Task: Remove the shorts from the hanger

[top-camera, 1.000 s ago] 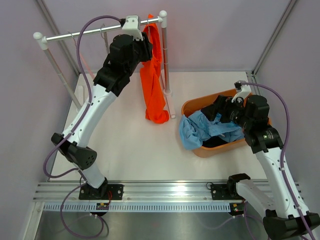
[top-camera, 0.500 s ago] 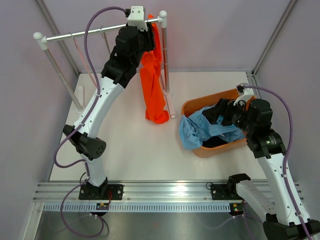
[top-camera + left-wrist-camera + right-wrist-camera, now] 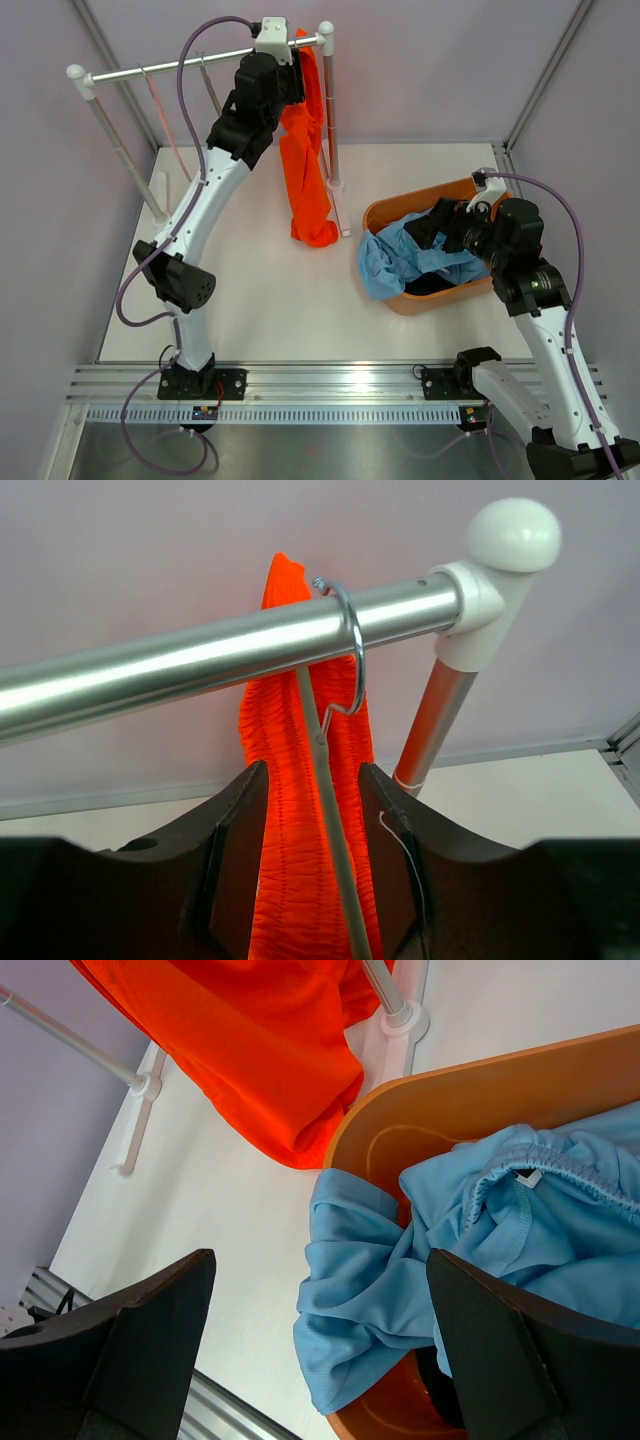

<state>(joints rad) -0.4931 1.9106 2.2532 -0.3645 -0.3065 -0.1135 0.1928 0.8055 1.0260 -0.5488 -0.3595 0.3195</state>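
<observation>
Left pincer up at the rail, jaws apart, one finger on each side of the bright orange shorts and of the thin hanger stem; not possible to tell whether the pads press the fabric; hanger hook over the rail, close to the end with the white knob and the upright post; orange shorts on the hanger, hanging down in a long fold, lower end low near the worktop beside the foot of the post

Right pincer wide open, nothing between the fingers, above the near rim of the orange basin; light blue shorts in the basin, crumpled, one part spilling over the rim toward the worktop; dark navy shorts under the blue ones in the same basin, mostly hidden; basin on the right part of the worktop, near the rack but apart from it
</observation>
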